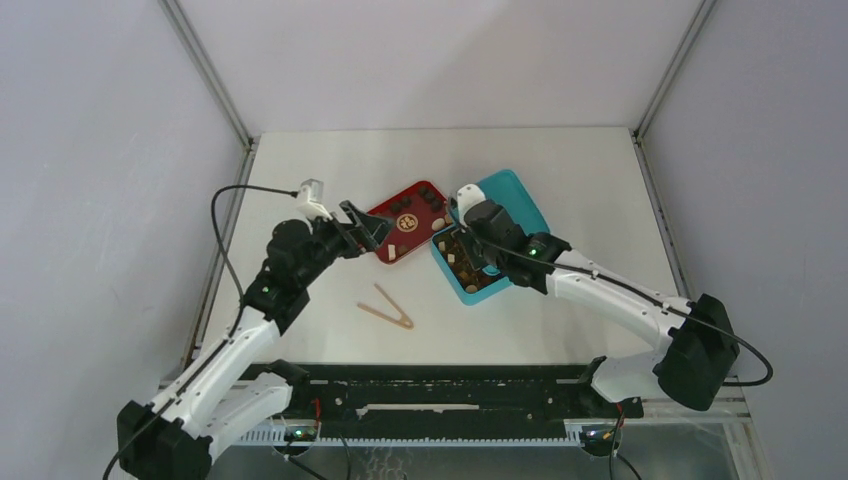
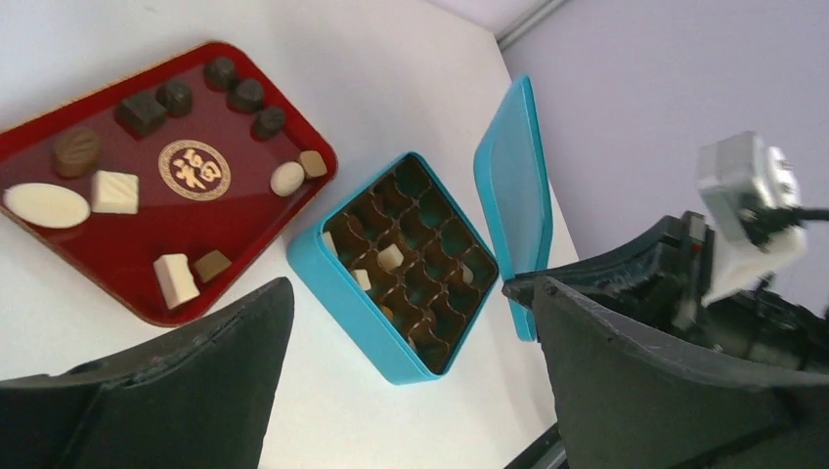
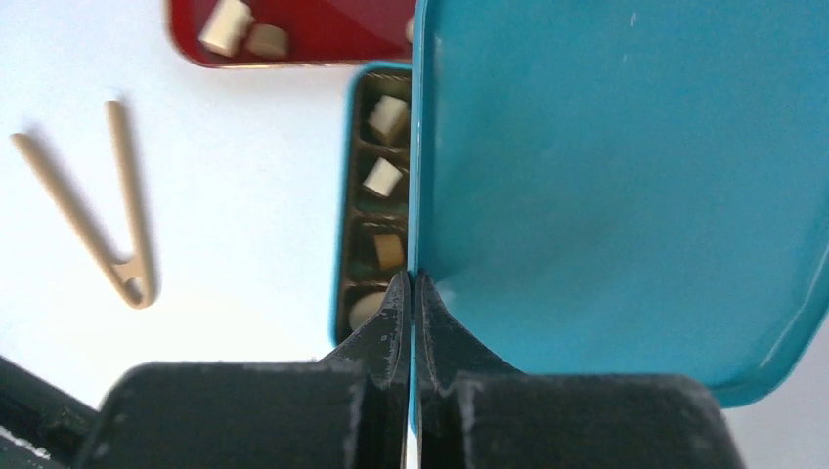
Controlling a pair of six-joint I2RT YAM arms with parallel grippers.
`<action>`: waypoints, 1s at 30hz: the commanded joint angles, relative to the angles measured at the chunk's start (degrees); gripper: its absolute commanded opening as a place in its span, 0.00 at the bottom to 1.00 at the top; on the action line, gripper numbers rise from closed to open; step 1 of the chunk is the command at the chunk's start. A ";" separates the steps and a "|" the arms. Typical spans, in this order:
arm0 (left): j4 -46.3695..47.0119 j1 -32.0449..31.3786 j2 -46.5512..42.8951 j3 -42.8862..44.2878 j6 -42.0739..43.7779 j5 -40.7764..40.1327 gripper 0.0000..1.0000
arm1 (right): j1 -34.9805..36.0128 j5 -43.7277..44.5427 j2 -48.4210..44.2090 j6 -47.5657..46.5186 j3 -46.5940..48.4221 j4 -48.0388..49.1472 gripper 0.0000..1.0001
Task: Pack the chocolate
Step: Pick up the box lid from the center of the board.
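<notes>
black fingers of the right gripper (image 3: 411, 283) fill the bottom of its own view, pinched together on the thin rim of the teal metal lid (image 3: 606, 195). the lid is held tilted in the air, clear of the square teal box (image 2: 342, 313). the left gripper (image 2: 411, 293) hangs above box and tray with its jaws spread wide and nothing between them.

the small chocolate pieces (image 2: 115, 191) are split between two places. about a dozen lie loose on the glossy red rectangular tray (image 2: 235, 220) just beside the box, with dark ones along its far edge and white, cream and tan ones scattered over the rest. a few pale and tan pieces sit in cells of the dark brown grid insert (image 2: 430, 244). four of them are in the one row that the right wrist view shows beside the lid's edge. most cells look empty. the tan wooden v-shaped tongs (image 1: 388, 308) lie on the white table (image 1: 300, 170), apart from both grippers.

by my reading the packing is early: the box is open, a handful is in, the bulk of the tray is left to move, and the lid has yet to close.
</notes>
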 commanded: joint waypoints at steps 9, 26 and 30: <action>14.29 -5.64 9.22 2.59 -5.49 2.64 0.93 | 9.28 0.13 -0.17 -10.86 5.02 11.21 0.00; 23.47 -10.06 15.18 0.19 -11.03 0.25 0.69 | 13.57 1.71 1.99 -13.01 5.54 13.71 0.00; 23.75 -10.89 16.15 0.51 -11.19 -0.17 0.57 | 14.22 1.65 2.00 -12.70 5.60 13.84 0.00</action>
